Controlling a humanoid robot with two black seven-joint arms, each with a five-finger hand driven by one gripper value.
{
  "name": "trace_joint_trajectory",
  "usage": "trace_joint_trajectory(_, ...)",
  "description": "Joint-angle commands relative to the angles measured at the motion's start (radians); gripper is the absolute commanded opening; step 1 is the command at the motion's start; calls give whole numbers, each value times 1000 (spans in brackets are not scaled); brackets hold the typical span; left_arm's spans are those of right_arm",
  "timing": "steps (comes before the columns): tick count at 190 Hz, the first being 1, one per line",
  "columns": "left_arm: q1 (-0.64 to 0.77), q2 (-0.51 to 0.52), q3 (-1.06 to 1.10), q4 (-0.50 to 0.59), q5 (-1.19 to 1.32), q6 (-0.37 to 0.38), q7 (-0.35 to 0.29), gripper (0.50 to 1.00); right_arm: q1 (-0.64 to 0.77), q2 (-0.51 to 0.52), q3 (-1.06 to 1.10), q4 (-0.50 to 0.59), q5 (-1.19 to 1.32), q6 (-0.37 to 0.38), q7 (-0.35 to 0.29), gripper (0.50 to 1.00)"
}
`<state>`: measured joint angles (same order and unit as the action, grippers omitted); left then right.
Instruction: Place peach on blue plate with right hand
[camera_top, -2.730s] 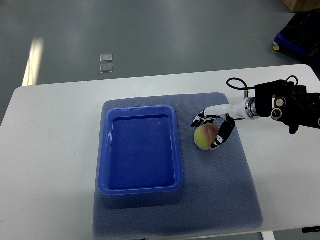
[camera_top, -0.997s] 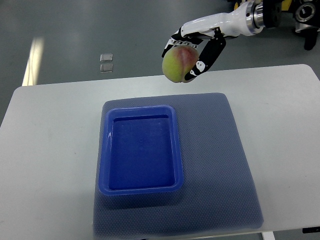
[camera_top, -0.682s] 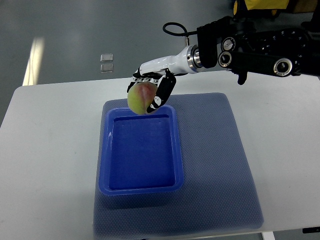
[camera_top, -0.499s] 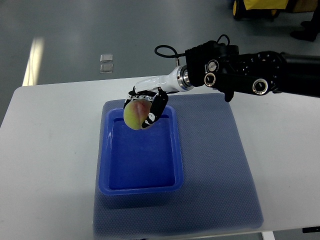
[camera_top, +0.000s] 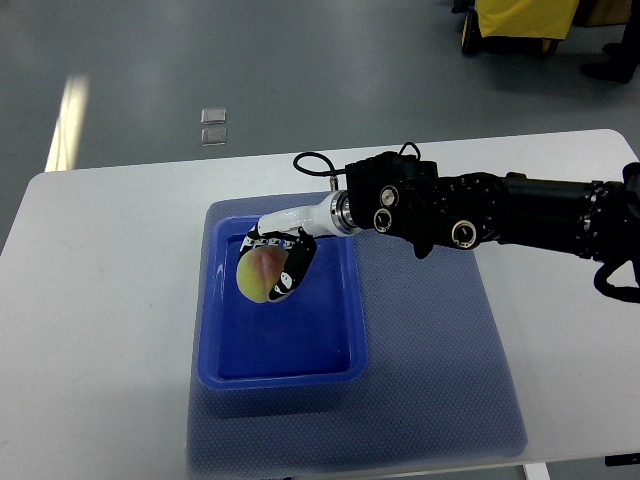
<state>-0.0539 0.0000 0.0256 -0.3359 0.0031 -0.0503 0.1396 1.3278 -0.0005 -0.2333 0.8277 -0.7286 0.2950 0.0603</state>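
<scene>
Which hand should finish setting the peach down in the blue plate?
Right. The right hand already grips the peach over the far-left part of the blue plate, so it probably only needs to lower and release. No left arm is in view.

I've got the table w/ a mat on its middle. The plate sits on the mat's left half, leaving the mat's right half bare. My right arm comes in from the right edge, across the mat's far part. The right hand is over the plate's far-left area, w/ the peach in it. Floor lies behind the table.
</scene>
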Motion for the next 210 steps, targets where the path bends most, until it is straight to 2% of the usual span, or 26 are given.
trace_joint_trajectory(1,-1,0,-1,0,0,0,0,1000,-29,0,0,-10,-20,0,3,715)
trace_joint_trajectory(10,-1,0,-1,0,0,0,0,1000,-29,0,0,-10,-20,0,3,715)
trace_joint_trajectory(11,0,0,-1,0,0,0,0,1000,-33,0,0,-10,-23,1,3,806)
trace_joint_trajectory(17,-1,0,-1,0,0,0,0,1000,-36,0,0,-12,-25,3,3,829)
trace_joint_trajectory(26,-1,0,-1,0,0,0,0,1000,-36,0,0,-12,-25,3,3,829)
trace_joint_trajectory(27,0,0,0,0,0,0,0,1000,-38,0,2,-15,-23,7,3,868)
trace_joint_trajectory(35,-1,0,-1,0,0,0,0,1000,-38,0,5,-16,-23,9,3,895)
trace_joint_trajectory(81,0,0,-1,1,-2,0,0,1000,-1,0,20,-10,-12,15,3,921)
trace_joint_trajectory(99,0,0,-1,3,-2,0,0,1000,28,-30,34,-1,-9,24,3,926)
trace_joint_trajectory(100,0,0,-1,3,-2,0,0,1000,46,-67,52,13,-6,39,3,926)
trace_joint_trajectory(115,0,0,-1,3,-2,0,0,1000,65,-144,121,22,-5,49,3,926)
trace_joint_trajectory(124,0,0,-1,3,-2,0,0,1000,65,-144,121,22,-5,49,3,926)
trace_joint_trajectory(125,0,0,0,2,-2,0,0,1000,64,-197,187,22,1,50,6,926)
trace_joint_trajectory(127,0,0,0,1,-2,0,0,1000,60,-208,202,22,3,50,7,926)
trace_joint_trajectory(145,0,0,0,1,-2,0,0,1000,51,-243,265,22,8,55,12,926)
trace_joint_trajectory(146,0,0,0,0,0,0,0,1000,22,-281,361,22,24,67,13,926)
trace_joint_trajectory(164,0,0,0,-5,0,0,0,1000,-108,-316,597,21,84,66,13,926)
trace_joint_trajectory(185,0,0,0,-5,0,0,0,1000,-239,-305,830,10,104,58,13,926)
trace_joint_trajectory(195,0,0,0,-5,0,0,0,1000,-239,-305,830,10,104,58,13,926)
trace_joint_trajectory(196,0,0,0,-3,0,0,0,1000,-302,-297,923,2,107,53,15,926)
trace_joint_trajectory(210,0,0,0,-3,0,0,0,1000,-389,-291,1032,-7,135,47,29,926)
